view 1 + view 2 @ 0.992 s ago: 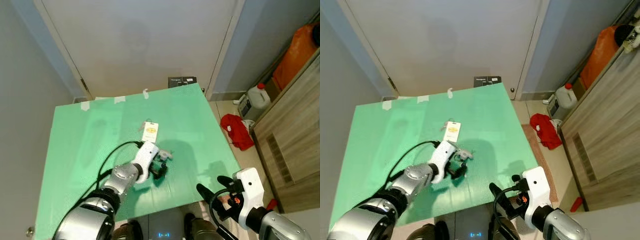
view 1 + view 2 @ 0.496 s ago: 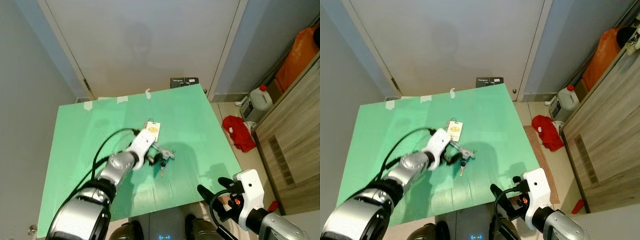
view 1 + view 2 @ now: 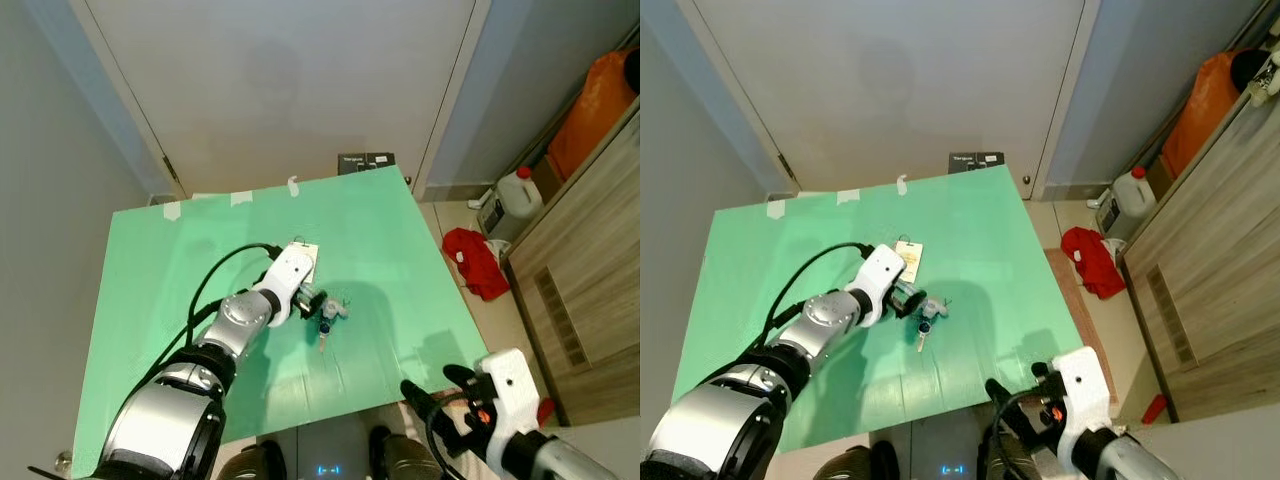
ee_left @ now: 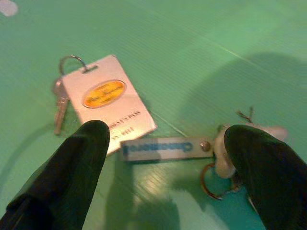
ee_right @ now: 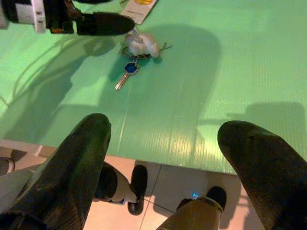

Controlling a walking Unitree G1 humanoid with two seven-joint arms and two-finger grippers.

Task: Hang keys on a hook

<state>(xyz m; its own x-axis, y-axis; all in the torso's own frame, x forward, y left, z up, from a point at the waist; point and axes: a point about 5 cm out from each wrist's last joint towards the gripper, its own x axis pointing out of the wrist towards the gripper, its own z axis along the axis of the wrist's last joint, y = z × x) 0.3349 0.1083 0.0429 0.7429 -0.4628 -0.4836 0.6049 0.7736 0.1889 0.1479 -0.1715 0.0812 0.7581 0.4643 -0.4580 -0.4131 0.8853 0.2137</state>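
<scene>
Keys (image 4: 225, 158) lay loose on the green table (image 3: 400, 260), mid-surface and nearer the front edge, with the blue key (image 5: 125, 73) trailing frontward and a white tag (image 4: 108, 98) just behind. Left gripper (image 4: 168, 158) was spread wide, holding nothing, fingers straddling the grey fob (image 4: 160, 146). To grip well I'd drop lower, centre on the fob or ring, and close before lifting, since the flat tag could slip. Right gripper (image 5: 163, 158) was open too, idle past the front edge. Versus a second ago: left gripper had shifted back toward the tag, still over the keys.
</scene>
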